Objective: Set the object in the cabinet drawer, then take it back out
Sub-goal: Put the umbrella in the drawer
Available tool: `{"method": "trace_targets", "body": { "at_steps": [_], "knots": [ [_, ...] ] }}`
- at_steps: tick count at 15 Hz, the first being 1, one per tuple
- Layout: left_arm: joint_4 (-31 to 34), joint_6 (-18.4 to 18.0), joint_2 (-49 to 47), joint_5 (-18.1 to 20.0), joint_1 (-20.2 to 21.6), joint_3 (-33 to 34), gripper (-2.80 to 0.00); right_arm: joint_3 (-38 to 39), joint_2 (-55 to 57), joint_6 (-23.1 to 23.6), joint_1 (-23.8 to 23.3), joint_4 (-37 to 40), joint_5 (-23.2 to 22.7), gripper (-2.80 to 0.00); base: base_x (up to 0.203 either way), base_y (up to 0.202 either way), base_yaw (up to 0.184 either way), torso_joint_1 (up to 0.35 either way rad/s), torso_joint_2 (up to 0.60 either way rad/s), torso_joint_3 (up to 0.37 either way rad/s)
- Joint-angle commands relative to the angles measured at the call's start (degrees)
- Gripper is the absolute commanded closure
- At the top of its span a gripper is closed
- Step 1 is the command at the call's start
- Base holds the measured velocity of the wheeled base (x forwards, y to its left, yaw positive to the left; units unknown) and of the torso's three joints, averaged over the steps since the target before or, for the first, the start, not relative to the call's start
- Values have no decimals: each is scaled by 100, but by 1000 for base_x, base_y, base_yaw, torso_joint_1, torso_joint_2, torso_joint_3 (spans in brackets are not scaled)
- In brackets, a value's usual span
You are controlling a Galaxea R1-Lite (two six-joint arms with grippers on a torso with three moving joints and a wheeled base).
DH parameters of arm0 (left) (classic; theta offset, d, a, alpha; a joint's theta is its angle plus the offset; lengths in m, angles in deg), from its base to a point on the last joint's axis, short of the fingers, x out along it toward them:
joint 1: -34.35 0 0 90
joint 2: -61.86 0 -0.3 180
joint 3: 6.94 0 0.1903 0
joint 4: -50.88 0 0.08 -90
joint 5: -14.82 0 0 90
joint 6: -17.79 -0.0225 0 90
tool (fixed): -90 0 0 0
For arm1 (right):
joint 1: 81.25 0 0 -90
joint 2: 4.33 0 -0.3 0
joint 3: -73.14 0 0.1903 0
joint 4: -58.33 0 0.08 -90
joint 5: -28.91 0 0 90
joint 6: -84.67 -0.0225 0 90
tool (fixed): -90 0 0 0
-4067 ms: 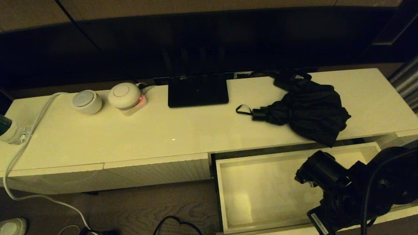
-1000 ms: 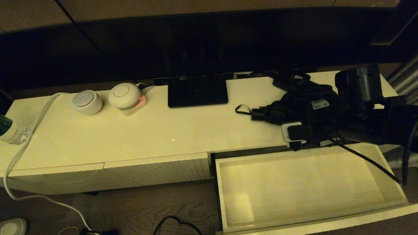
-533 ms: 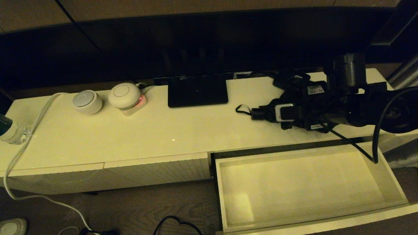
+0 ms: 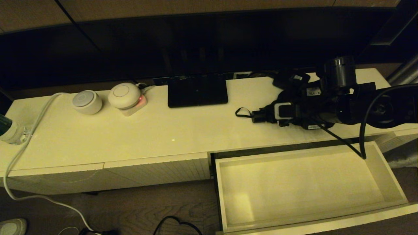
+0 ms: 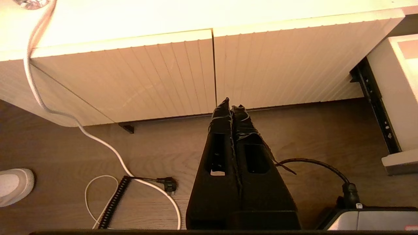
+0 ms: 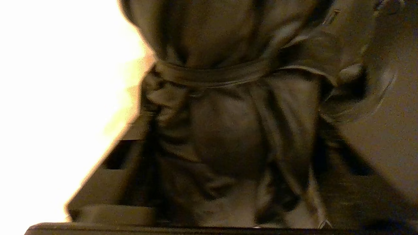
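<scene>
- The right gripper [image 4: 272,114] lies low over the cabinet top [image 4: 183,130], reaching in from the right; its fingers [image 6: 107,182] straddle the black umbrella [image 4: 261,115] with the bunched fabric between them; whether they actually pinch it or only bracket it, I cannot tell
- The umbrella [image 6: 228,130] rests on the cabinet top near its right end, lying crosswise; its short handle points left and the thin strap loop [image 4: 242,112] trails on the surface beyond it; most of the fabric sits hidden under the arm
- Just in front and below, the cabinet drawer [image 4: 225,195] stands pulled out, pale inside; the umbrella is not in it
- Further left on the top sit a flat black stand base [image 4: 197,91], then two round white devices [image 4: 123,94]; a white cable [image 4: 19,150] hangs off the far left edge
- The left gripper [image 5: 231,107] hangs parked low before the ribbed front panels [image 5: 277,65], above the wood floor [image 5: 65,153]; its fingers are pressed together on nothing
</scene>
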Motion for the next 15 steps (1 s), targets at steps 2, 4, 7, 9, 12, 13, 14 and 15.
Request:
{"method": "trace_targets", "body": {
  "at_steps": [2,4,7,9,12,13,14,15],
  "knots": [
    [-1,-1,0,-4,2,18,0,-24,25,43,14,133,11,0,0,0,0,0,0,0],
    [8,-1,0,-3,2,18,0,-24,0,30,14,485,11,0,0,0,0,0,0,0],
    [-1,-1,0,-4,2,18,0,17,-10,-221,14,692,11,0,0,0,0,0,0,0],
    [7,-1,0,-4,2,18,0,65,-108,-280,12,689,11,0,0,0,0,0,0,0],
    [-1,-1,0,-4,2,18,0,64,-395,-292,21,667,11,0,0,0,0,0,0,0],
    [7,-1,0,-4,2,18,0,67,-526,-297,42,672,11,0,0,0,0,0,0,0],
    [-1,-1,0,-4,2,18,0,80,-663,-293,61,686,11,0,0,0,0,0,0,0],
    [-1,-1,0,-4,2,18,0,139,-831,-291,77,695,11,0,0,0,0,0,0,0]
  ]
}}
